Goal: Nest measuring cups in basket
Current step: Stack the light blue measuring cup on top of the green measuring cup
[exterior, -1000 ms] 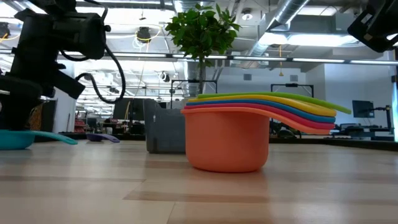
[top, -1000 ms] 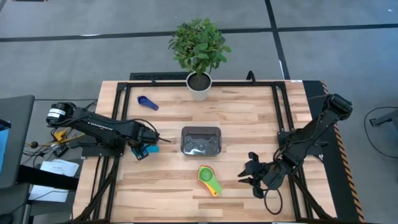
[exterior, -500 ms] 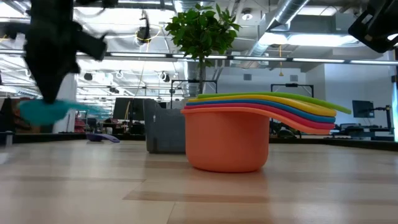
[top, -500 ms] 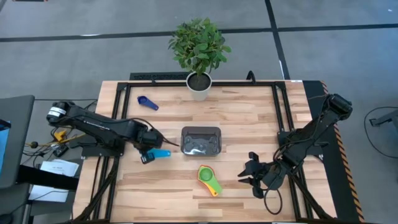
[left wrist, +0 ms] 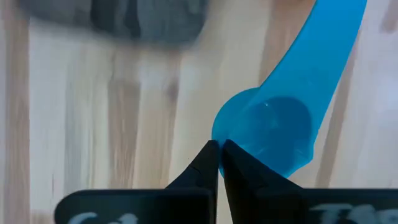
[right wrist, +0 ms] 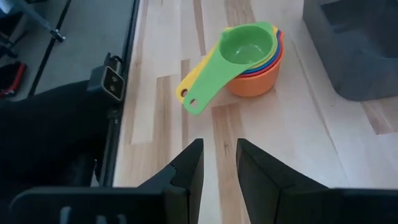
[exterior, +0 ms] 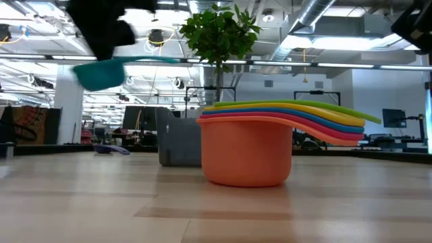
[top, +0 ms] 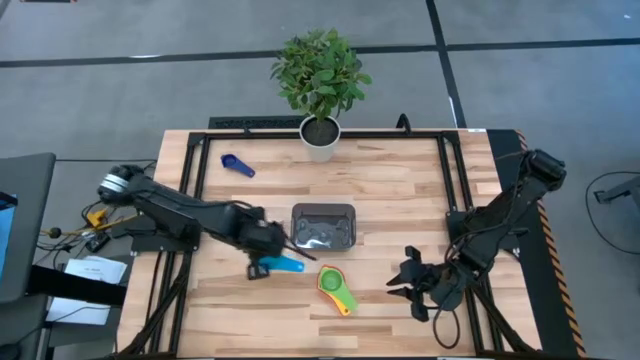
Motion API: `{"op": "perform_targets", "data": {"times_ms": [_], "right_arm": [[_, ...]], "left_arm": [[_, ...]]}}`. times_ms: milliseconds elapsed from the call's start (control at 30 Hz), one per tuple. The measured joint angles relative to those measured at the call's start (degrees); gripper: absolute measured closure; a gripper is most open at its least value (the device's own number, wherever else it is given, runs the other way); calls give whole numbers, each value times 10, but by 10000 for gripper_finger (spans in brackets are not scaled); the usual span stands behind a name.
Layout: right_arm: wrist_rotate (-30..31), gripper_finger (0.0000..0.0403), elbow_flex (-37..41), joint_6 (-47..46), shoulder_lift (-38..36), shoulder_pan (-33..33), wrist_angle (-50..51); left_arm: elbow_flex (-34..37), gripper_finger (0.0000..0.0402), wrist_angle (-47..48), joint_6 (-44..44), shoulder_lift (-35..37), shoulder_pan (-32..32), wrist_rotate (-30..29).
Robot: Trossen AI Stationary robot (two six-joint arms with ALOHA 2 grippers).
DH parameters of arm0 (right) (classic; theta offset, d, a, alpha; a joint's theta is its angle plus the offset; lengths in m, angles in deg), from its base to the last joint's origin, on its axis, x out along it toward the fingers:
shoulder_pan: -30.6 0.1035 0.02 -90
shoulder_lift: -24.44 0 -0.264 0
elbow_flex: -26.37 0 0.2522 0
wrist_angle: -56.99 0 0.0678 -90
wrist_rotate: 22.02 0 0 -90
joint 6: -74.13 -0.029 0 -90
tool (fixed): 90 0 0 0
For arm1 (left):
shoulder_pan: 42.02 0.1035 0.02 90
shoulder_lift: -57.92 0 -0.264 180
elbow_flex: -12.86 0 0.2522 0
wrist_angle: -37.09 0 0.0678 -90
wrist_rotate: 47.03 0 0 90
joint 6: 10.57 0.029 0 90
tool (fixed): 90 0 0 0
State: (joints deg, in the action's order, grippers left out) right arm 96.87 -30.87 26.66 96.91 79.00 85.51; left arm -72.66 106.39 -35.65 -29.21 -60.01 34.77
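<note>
The left gripper [top: 262, 266] is clenched on the rim of a light blue measuring cup [top: 287, 264] and holds it in the air, just near-left of the dark grey basket [top: 322, 225]. The nested stack of cups [top: 336, 287], green on top and orange at the bottom, stands on the table [top: 400, 190] near the basket. A dark blue cup [top: 236, 165] lies far left. The right gripper [top: 409, 283] waits right of the stack, fingers parted and grasping nothing

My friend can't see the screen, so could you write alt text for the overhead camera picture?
The left gripper holds a light blue plastic measuring cup above the wooden table, beside a dark grey shiny basket and a green-topped stack of nested cups. The right gripper waits open nearby.
</note>
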Motion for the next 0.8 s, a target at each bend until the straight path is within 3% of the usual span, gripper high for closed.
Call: {"op": "perform_targets", "data": {"times_ms": [200,467,800], "right_arm": [[31,284,0,-17,-30,34,15],[113,285,0,-73,-63,95,66],[147,285,0,-129,-66,124,97]], "left_arm": [[-153,401,-1,121,-129,10,34],[-318,401,-3,264,-218,25,43],[-357,401,-67,384,-291,26,45]]}}
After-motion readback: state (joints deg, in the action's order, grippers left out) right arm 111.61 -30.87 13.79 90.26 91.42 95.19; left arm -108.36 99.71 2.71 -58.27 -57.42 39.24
